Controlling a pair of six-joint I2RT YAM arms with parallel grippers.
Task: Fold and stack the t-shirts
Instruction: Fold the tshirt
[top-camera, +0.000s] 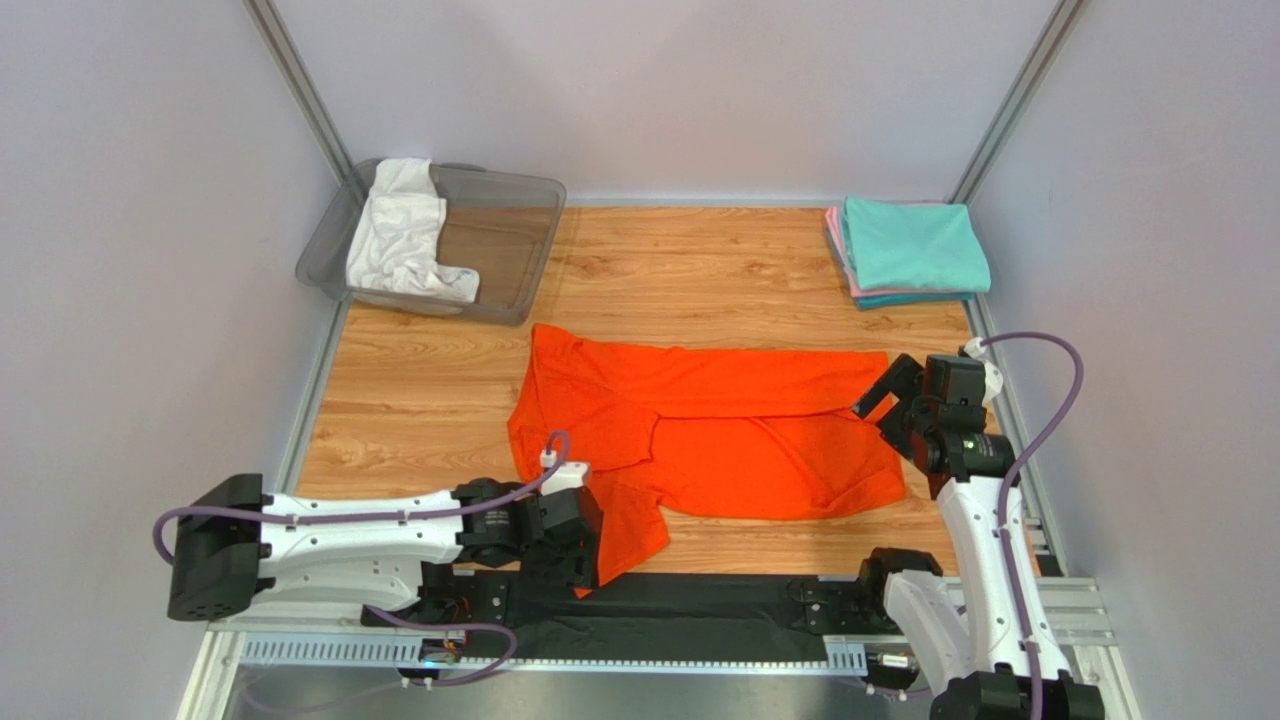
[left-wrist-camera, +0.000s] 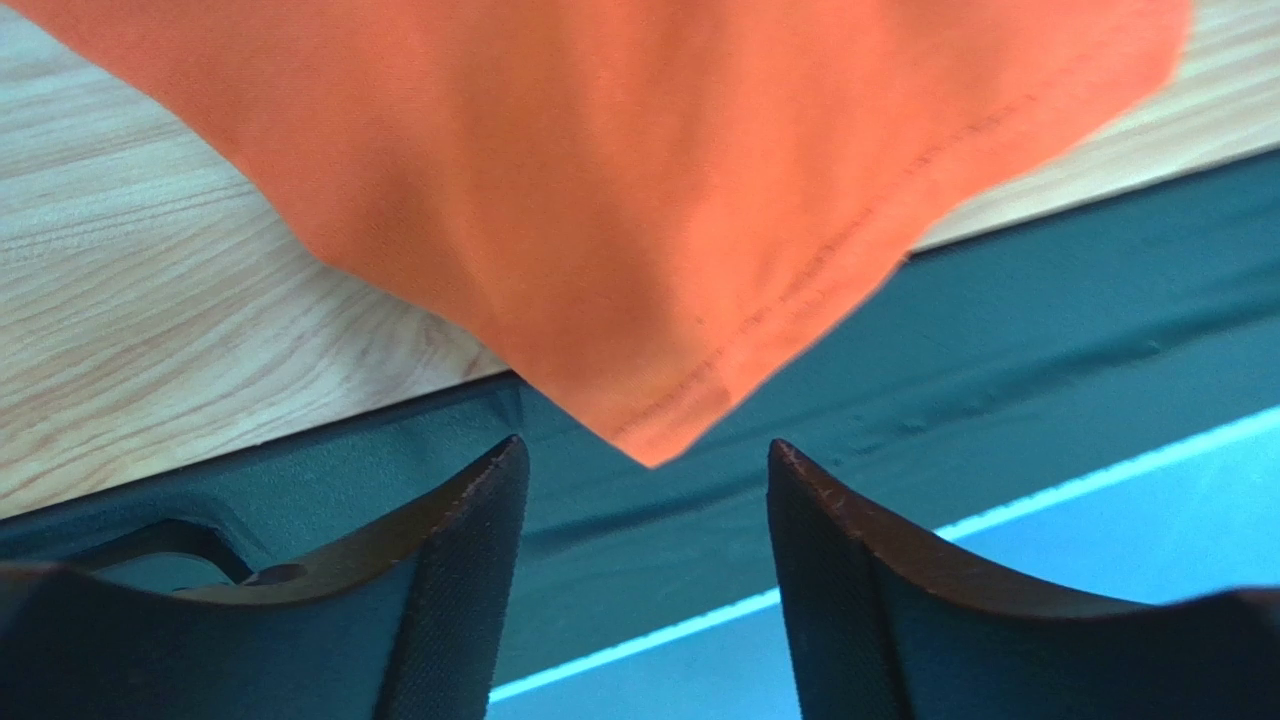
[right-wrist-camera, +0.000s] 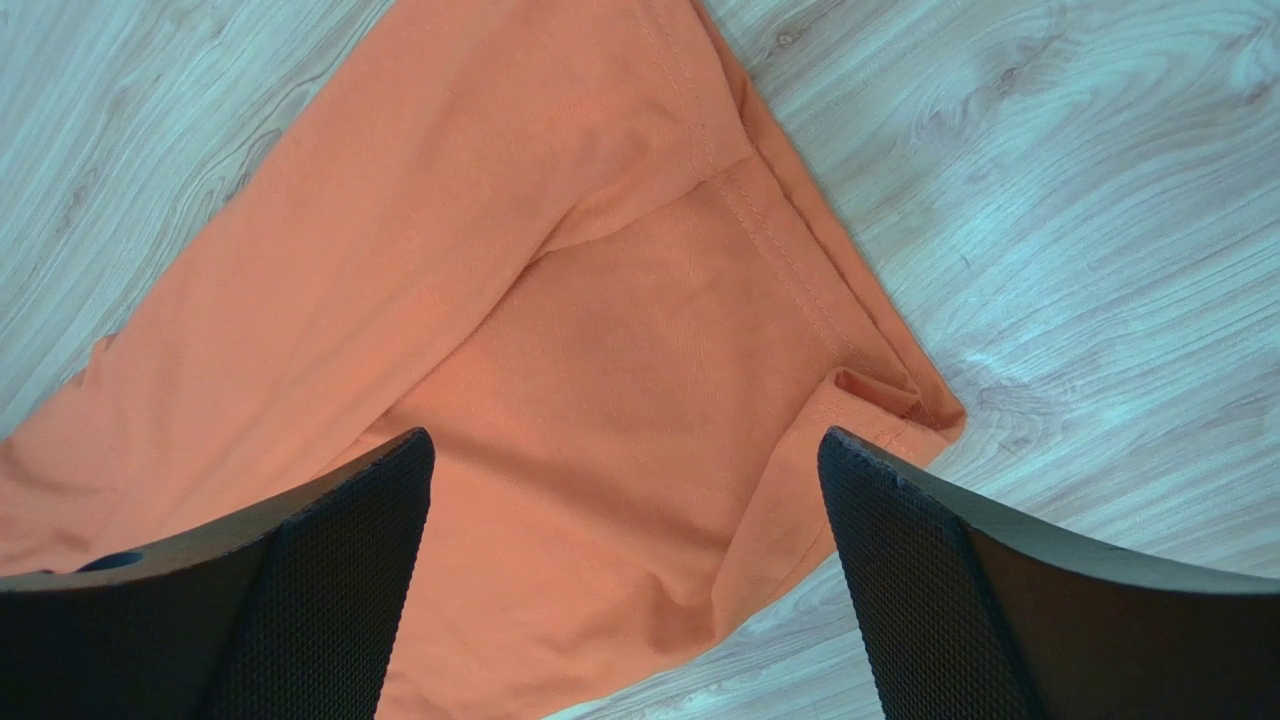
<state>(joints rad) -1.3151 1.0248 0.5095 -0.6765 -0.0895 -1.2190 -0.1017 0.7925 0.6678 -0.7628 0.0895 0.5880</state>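
Left end effector, fingers apart, faces the orange t-shirt corner overhanging the near edge of the surface. Right end effector, also apart, hovers over the opposite end. Recommended: pinch both hemmed corners deeply, then lift together, cloth taut.

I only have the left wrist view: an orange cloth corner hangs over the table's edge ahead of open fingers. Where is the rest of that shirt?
Observer: The orange t-shirt lies spread across the middle of the table, one side folded over.
Reviewer: What is the other arm doing?
Observer: The right pincer is open above the shirt's right-hand corner, gripping nothing.
Reviewer: Any shirts already done?
Observer: A folded teal t-shirt sits on a pink one at the far right corner.
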